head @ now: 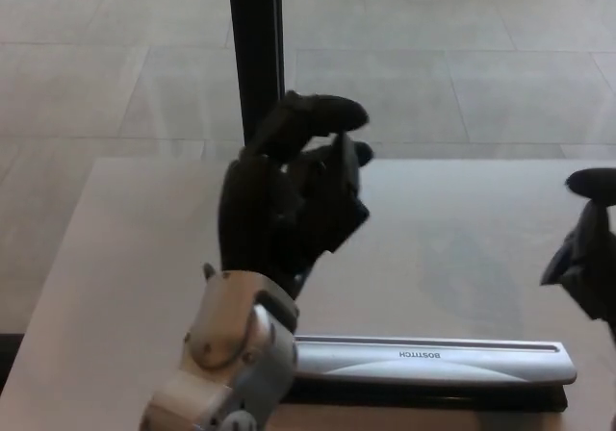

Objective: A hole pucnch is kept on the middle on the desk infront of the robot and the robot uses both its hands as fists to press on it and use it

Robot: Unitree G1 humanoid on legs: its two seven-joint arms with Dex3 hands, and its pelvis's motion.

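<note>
Right robot hand (585, 248) edge-cropped, hole punch (433, 362) part-hidden

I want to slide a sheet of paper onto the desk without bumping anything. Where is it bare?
Bare desk runs down the left side, between its left edge and the left hand. Another free patch lies between that hand and the right hand, behind the hole punch. The near edge is crowded: the punch and the left forearm fill it.

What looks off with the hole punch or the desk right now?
Nothing stands out. The hole punch lies flat and closed near the desk's front edge, square to it. The left hand hangs above it without touching; the right hand shows only at the picture's right edge.
</note>
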